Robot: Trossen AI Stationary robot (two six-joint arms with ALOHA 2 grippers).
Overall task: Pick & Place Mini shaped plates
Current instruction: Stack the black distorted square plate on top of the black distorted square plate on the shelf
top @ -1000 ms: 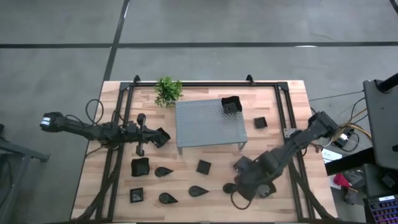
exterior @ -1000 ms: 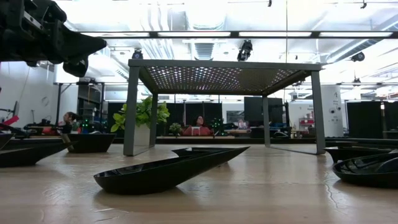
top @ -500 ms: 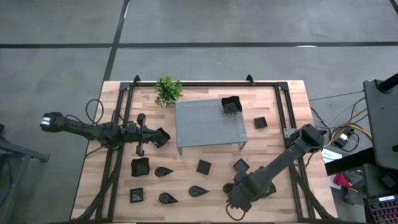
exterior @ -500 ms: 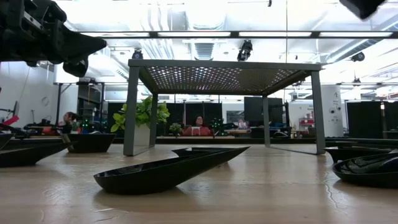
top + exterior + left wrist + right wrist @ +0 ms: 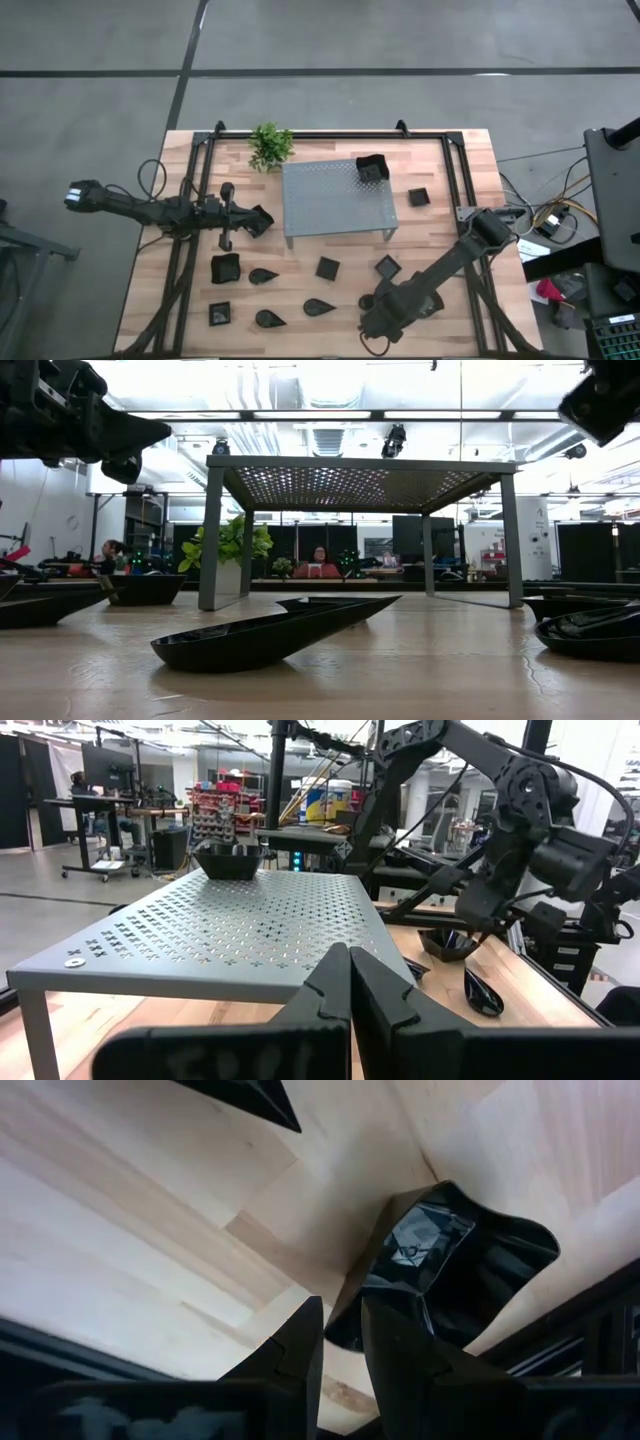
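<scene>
Hovering low near the desk's (image 5: 470, 150) front edge, right gripper (image 5: 338, 1342) w/ fingers nearly together over a wavy-edged plate (image 5: 450, 1265). Left gripper (image 5: 349, 982) pinched closed, empty, beside the stand (image 5: 335, 195), where a square plate (image 5: 372, 168) sits.

Grey perforated stand (image 5: 334, 198) beside green potted plant (image 5: 270, 145).

One square plate (image 5: 372, 168) sits on the perforated stand (image 5: 335, 198); other plates dot the table (image 5: 450, 215).

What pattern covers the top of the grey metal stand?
The stand has rows of small punched perforations, clearest in the left wrist view.
</scene>
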